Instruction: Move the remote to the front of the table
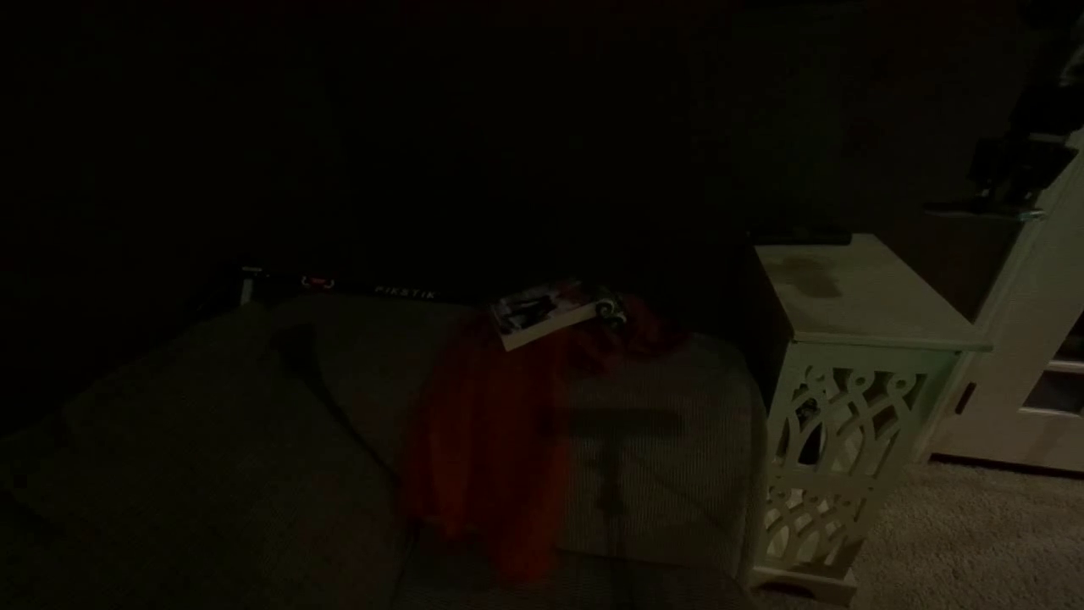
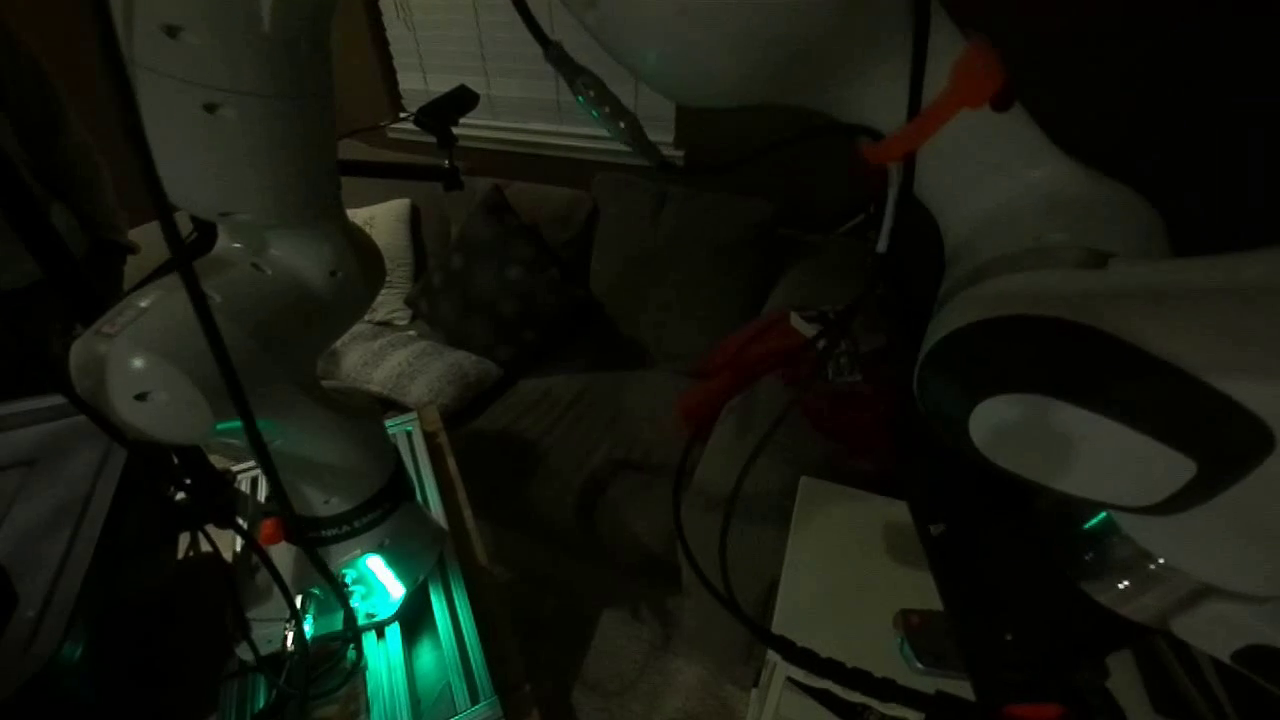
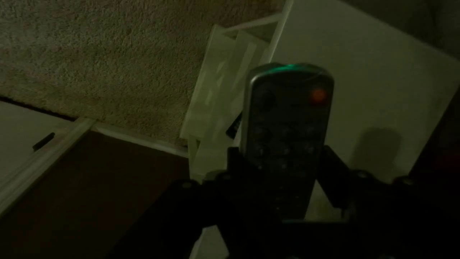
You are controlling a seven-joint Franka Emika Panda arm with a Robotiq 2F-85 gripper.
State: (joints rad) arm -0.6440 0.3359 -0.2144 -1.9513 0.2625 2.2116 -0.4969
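The remote (image 3: 287, 115) is a slim dark handset with a red button, held upright in the wrist view. My gripper (image 3: 280, 153) is shut on its lower part, one finger against each long side. The remote also shows in both exterior views (image 1: 953, 208) (image 2: 930, 645). The white table (image 3: 363, 68) lies below, and a shadow falls on its top. In an exterior view the gripper (image 1: 1008, 206) is above and to the right of the table (image 1: 898, 292), apart from it. In an exterior view the tabletop (image 2: 850, 580) shows beside the remote, with the fingers too dark to make out.
A dark oblong object (image 1: 800, 237) lies along the table's far edge. A sofa (image 1: 652, 491) with red cloth (image 1: 491, 457) and a book (image 1: 542, 313) stands beside the table. A white cabinet door (image 1: 999, 398) is on its other side. A cable (image 2: 850, 680) hangs across the table.
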